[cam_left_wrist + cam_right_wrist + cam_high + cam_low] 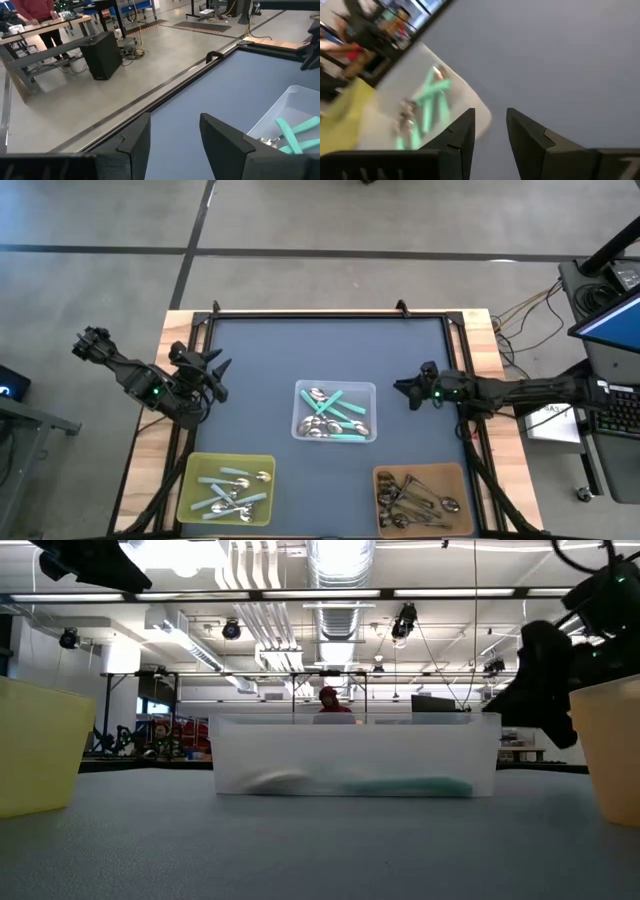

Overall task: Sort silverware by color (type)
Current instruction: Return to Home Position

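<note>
The silverware lies sorted in three bins. Teal-handled spoons (340, 418) are in the clear bin (368, 392) at the table's middle. Pale-blue-handled spoons (228, 488) lie in the yellow bin (196, 465) at the near left, and dark metal ones (415, 495) in the brown bin (452, 473) at the near right. My left gripper (218, 370) (175, 122) hovers open by the table's left edge, above the mat. To the right of the clear bin, my right gripper (402, 390) (491, 117) is open, points toward that bin and has nothing between its fingers.
A dark blue mat (330, 350) covers the table inside a black frame (300, 313). Bare mat lies on the far half. In the low view the clear bin (355, 755) stands mid-table, between the yellow bin (35, 745) and the brown bin (610, 750). A person (330, 705) stands in the room behind.
</note>
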`<state>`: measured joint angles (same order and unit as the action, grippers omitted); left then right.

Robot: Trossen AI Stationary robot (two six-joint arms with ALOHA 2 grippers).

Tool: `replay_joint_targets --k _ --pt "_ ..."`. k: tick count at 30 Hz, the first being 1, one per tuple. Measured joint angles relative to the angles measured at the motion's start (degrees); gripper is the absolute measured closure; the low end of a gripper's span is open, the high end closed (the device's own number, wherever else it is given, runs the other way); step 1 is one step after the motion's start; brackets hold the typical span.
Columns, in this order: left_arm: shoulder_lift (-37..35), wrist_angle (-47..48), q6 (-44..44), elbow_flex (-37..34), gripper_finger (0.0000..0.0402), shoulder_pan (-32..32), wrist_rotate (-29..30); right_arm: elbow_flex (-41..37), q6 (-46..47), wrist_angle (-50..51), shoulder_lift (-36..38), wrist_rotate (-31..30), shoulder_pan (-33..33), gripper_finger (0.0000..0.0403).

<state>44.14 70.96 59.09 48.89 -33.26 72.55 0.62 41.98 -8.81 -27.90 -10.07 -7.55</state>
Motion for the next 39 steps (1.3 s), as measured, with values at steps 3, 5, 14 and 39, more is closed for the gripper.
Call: replay_joint_targets --k 3,5,14,39 --pt "0.0 0.0 -0.1 -0.4 0.0249 0.0 0.0 0.0 0.0 0.4 5.4 0.0 0.0 0.0298" --pt "0.0 0.0 -0.1 -0.8 0.0249 0.0 0.0 0.0 0.0 0.4 8.7 0.0 0.0 0.0299" --pt "-1.5 -0.1 2.7 -6.7 0.0249 0.0 0.0 0.0 0.0 0.6 22.1 0.0 0.0 0.0307" --pt "-8.1 -24.8 -9.9 -22.9 0.0258 0.0 -13.8 0.5 0.0 -3.4 25.9 -0.5 0.0 0.0306"
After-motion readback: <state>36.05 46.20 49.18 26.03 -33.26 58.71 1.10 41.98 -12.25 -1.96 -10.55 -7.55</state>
